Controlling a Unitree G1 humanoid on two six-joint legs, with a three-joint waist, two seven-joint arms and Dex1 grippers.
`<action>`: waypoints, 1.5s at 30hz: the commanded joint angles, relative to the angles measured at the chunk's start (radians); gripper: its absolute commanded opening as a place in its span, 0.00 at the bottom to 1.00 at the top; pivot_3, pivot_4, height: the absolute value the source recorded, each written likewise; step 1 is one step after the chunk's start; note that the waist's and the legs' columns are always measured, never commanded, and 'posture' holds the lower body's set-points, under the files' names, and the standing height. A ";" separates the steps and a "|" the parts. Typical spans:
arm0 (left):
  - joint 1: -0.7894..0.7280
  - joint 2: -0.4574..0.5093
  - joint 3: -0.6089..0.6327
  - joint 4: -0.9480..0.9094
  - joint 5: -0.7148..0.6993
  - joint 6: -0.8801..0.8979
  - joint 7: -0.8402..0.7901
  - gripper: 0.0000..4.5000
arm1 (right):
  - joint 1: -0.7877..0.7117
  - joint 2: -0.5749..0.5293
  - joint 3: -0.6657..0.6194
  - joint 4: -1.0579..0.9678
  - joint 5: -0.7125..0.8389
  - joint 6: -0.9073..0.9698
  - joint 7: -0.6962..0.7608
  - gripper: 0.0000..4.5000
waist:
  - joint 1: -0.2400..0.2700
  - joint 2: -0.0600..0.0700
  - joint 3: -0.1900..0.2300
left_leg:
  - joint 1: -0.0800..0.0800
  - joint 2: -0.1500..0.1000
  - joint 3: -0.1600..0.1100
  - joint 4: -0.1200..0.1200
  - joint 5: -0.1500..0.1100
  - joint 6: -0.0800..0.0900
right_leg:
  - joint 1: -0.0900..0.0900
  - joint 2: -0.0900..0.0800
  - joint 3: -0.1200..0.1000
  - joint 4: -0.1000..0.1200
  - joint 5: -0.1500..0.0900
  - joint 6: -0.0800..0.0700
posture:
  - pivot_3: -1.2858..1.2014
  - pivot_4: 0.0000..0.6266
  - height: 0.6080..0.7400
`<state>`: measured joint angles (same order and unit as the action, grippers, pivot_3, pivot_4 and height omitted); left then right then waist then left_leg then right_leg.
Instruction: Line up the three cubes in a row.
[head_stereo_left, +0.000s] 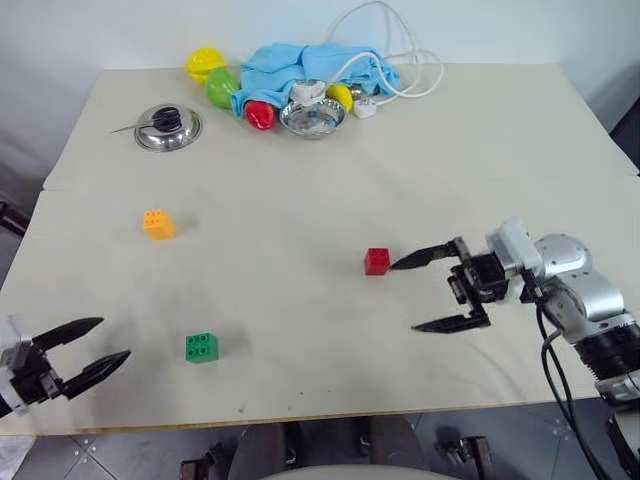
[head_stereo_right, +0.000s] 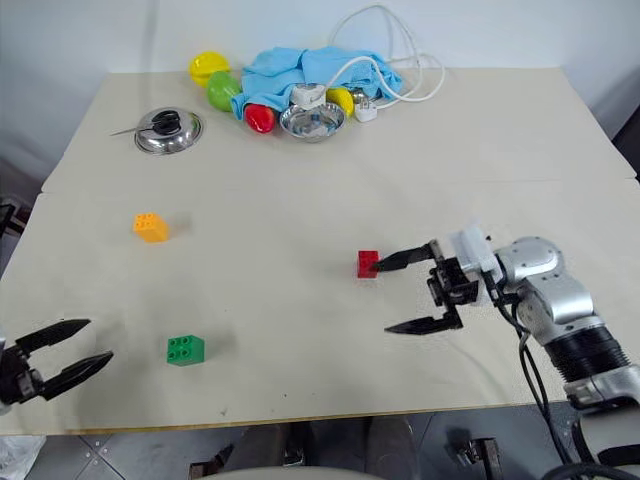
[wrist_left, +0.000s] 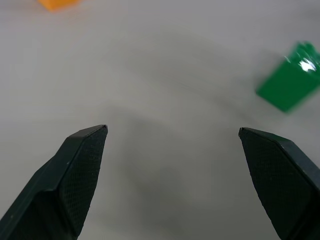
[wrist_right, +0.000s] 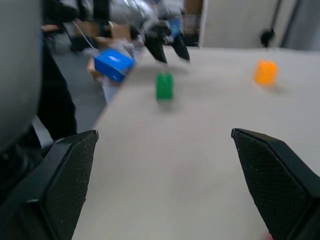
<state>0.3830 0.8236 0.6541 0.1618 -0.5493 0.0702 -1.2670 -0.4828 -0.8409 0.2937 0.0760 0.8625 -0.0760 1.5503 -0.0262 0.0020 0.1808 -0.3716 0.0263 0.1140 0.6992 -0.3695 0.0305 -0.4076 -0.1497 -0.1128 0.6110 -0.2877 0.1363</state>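
Sitting loose on the desk (head_stereo_left: 420, 180), the red cube (head_stereo_left: 377, 261) is the landmark: the orange-yellow cube (head_stereo_left: 158, 224) lies well to its left and a little farther back, and the green cube (head_stereo_left: 202, 347) lies to its left and nearer the front edge, so the three form a wide triangle, not a row. Just right of the red cube is the right hand (head_stereo_left: 426, 292), fingers spread and empty, its upper fingertip almost at the cube's side; whether it touches is hard to tell. Far left of the red cube, near the front corner, the left hand (head_stereo_left: 92, 349) hangs released too, with the green cube nearest it.

Judged risk: that close fingertip could nudge the red cube askew if the arm swings sideways, and a grab at the green cube could push it off the near edge.

Behind, fruit toys, a bowl and cable lie clustered with a blue cloth (head_stereo_left: 290, 66)
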 joint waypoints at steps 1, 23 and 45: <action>0.036 0.004 0.015 -0.090 -0.005 -0.049 -0.049 1.00 | 0.038 0.016 -0.061 -0.035 -0.016 0.008 0.064 0.99 | 0.004 0.000 0.000 | 0.000 0.000 0.000 0.000 0.000 0.000 | 0.000 -0.001 0.000 0.000 0.000 0.000 | 0.52 0.24 1.00; -0.196 -0.079 -0.354 -0.169 0.097 -0.195 -0.057 0.53 | 0.248 0.007 -0.285 -0.055 -0.133 0.033 0.040 1.00 | 0.007 0.000 0.000 | 0.000 0.000 0.004 0.001 -0.001 0.002 | 0.000 0.001 0.000 0.000 0.002 -0.002 | 0.52 0.24 1.00; -1.176 -0.420 -0.931 0.422 0.426 -0.052 0.062 0.33 | 0.643 0.182 -0.671 -0.313 -0.097 0.029 -0.263 1.00 | 0.050 -0.002 0.000 | 0.000 -0.009 0.008 0.004 0.001 0.005 | 0.006 0.004 -0.001 -0.003 0.004 0.003 | 0.52 0.24 1.00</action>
<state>-0.7651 0.4137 -0.2701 0.5299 -0.1585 0.0563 -1.2288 0.1509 -0.6598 -0.3441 -0.1963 0.7655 -0.0319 1.2932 0.0241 0.0005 0.1812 -0.3715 0.0170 0.1217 0.7029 -0.3687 0.0353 -0.4016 -0.1458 -0.1138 0.6077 -0.2834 0.1393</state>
